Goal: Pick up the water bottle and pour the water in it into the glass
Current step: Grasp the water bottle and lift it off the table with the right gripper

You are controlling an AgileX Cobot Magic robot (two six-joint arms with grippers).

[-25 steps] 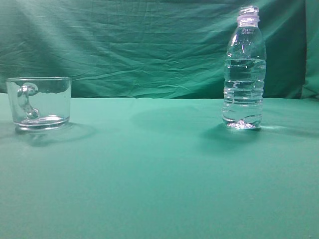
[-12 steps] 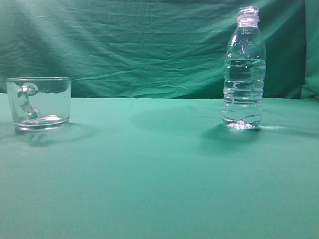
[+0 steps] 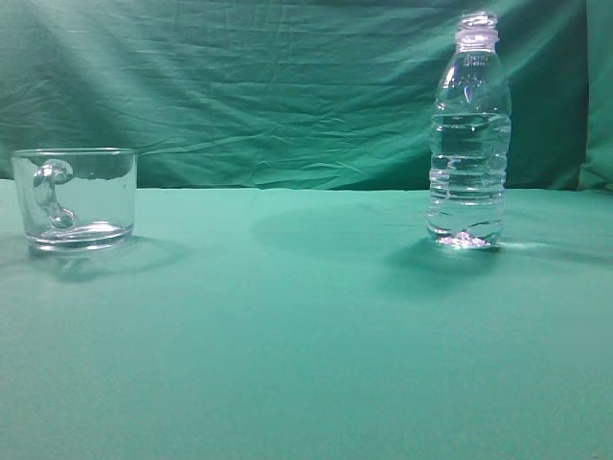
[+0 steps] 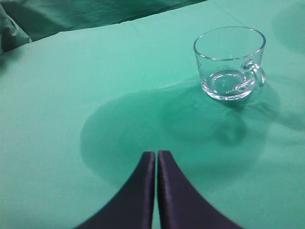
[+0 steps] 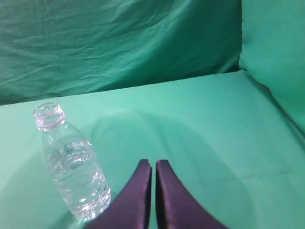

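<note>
Both grippers closed and empty above the green cloth.

The left gripper (image 4: 156,155) and right gripper (image 5: 153,164) each have fingers pressed together, touching nothing. The bottle (image 5: 71,164) stands upright, uncapped, just left of the right gripper, its water (image 3: 467,172) reaching the shoulder. The glass (image 4: 229,62), empty, sits well apart on the table (image 3: 306,335).

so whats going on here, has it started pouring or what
Nothing is being handled yet. The water bottle stands upright and uncapped on the green table, partly filled with water, with no arm near it in the exterior view. The glass sits empty, well apart on the other side. The left claw hangs shut above the cloth short of the glass, and the right claw hangs shut beside the bottle without touching it. Pouring has not begun.
</note>
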